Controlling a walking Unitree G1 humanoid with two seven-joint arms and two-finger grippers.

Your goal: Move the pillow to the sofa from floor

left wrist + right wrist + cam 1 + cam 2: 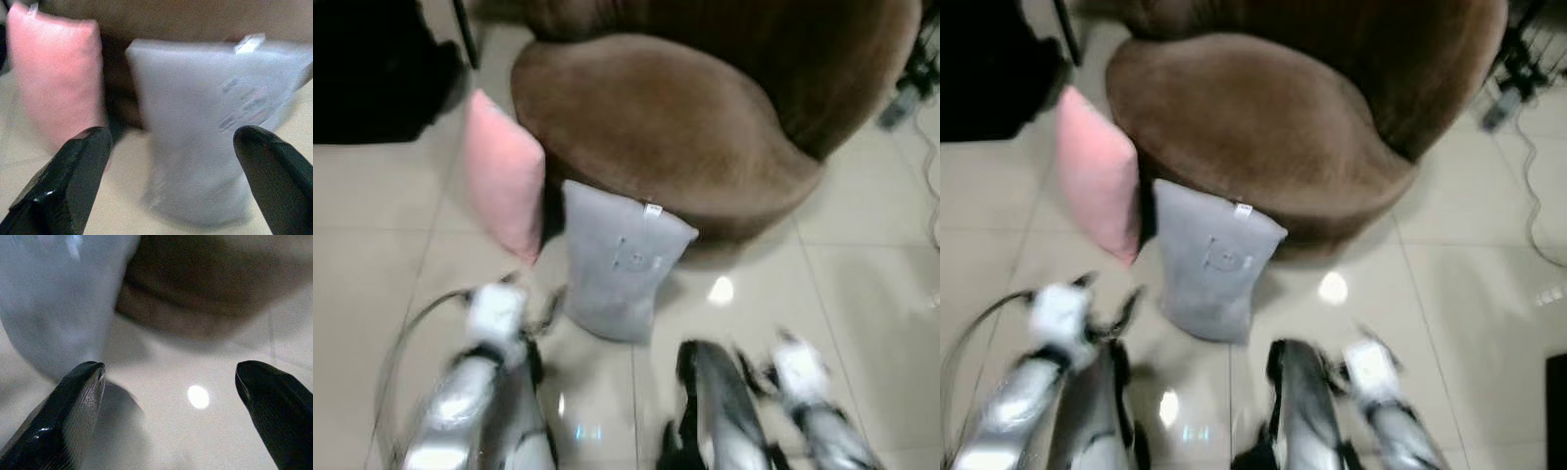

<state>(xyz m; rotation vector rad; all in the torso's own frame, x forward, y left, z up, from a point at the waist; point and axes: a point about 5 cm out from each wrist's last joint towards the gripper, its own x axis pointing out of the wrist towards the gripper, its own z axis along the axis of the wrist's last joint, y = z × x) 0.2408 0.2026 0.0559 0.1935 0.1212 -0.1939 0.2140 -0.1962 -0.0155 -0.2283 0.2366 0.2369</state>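
Grey pillow (pixel 619 262) is standing on the tile floor (pixel 862 294), leaning against the brown plush sofa (pixel 675 127); white tag at its top, faint print unreadable. Pink pillow (pixel 504 176) is leaning just left. Left gripper (pixel 171 171) and right gripper (pixel 171 401) are hovering near it, fingers apart, empty.
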